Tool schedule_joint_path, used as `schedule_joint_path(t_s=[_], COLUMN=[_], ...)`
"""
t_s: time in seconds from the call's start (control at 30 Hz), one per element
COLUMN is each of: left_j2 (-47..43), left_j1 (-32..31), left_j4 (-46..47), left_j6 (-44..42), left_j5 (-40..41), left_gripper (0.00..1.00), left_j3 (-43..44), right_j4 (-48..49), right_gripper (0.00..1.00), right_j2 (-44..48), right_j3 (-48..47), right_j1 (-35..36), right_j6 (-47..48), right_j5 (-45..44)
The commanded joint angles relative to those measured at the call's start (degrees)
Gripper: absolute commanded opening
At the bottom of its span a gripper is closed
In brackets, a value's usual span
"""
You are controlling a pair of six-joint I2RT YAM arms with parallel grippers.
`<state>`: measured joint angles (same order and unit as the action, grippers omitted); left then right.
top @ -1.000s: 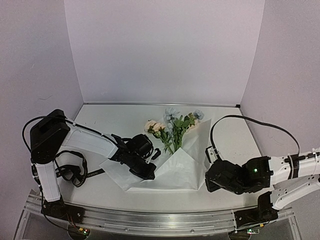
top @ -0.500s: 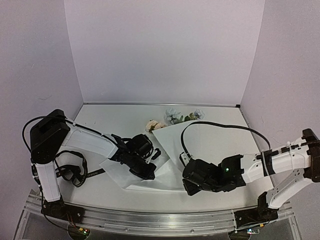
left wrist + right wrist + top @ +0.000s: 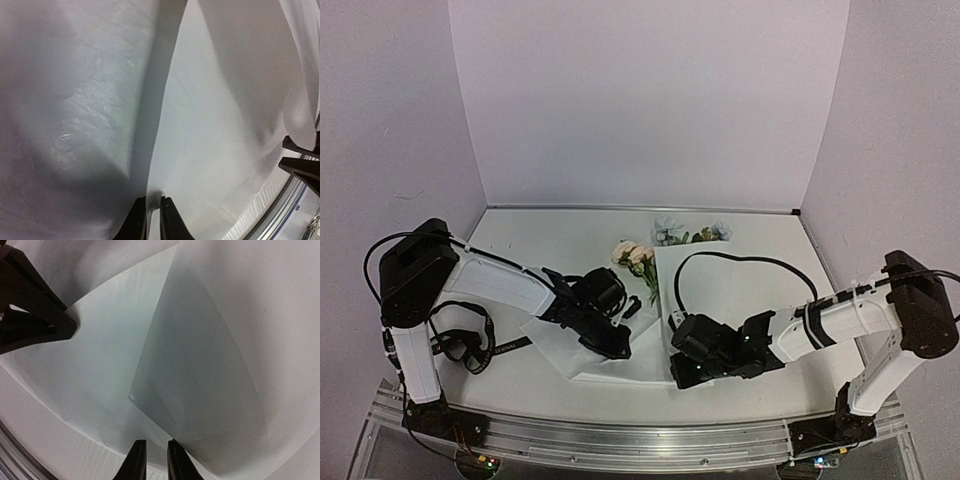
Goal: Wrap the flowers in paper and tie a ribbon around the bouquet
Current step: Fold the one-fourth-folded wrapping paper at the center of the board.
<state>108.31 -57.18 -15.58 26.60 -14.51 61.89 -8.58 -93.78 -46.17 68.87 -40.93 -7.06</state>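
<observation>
Two-arm workcell seen from above, with both wrist views. The large thin white sheet of wrapping paper (image 3: 705, 300) lies on the white counter (image 3: 550, 235) between the arms. Its right-hand flap is folded leftward over the stems of the long green-stemmed flowers (image 3: 638, 256). The cream-pink and pale blue blooms project past the flap's far edge.

The narrow black ribbon with pale lettering (image 3: 508, 347) lies flat on the counter just left of the paper, beneath the left forearm.

The left arm rises from its base to a raised shoulder. Its forearm slopes down and to the right, setting the left gripper (image 3: 615, 348) low on the paper's near-left part. Its fingers are parted by a narrow slit over a crease, and no paper is seen clamped between them.

The right arm is bent at a high elbow. Its forearm reaches leftward and low across the counter, bringing the right gripper (image 3: 678, 372) to the near edge of the folded flap. These fingers are likewise slightly parted above the sheet and grasp nothing visible.

The two grippers face each other, near but apart.
</observation>
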Motion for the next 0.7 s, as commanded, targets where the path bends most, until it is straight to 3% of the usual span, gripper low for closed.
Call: schedule_joint_path(t_s=[0.0,0.17,0.33,0.43,0.67], left_j2=[-3.97,-6.46,-5.92,-4.95,-0.5], left_j1=[0.87,1.68,2.63,3.35,4.71], left_j4=[-1.46,-2.52,-2.75,-2.44,-1.38], left_j6=[0.79,-0.13,-1.8,-2.17,-4.07], left_j5=[2.93,2.43,0.45,-1.02,-5.26], left_gripper=[0.18,0.24,0.25,0.26,0.35], left_j3=[1.34,3.53,7.38,9.87,14.66], right_j4=[4.53,10.64,22.44,24.31,29.18], right_gripper=[0.17,0.19,0.21,0.24,0.24], right_j2=[-1.13,-2.52,-5.98,-7.22,-5.39], right_j3=[1.3,3.69,5.8,4.61,7.06], right_j1=[-1.13,-3.76,-8.65,-9.74,-12.1], right_j6=[-2.21,-5.03,-11.48,-13.92,-17.68], right_j5=[3.93,11.27,23.81,29.64,34.83])
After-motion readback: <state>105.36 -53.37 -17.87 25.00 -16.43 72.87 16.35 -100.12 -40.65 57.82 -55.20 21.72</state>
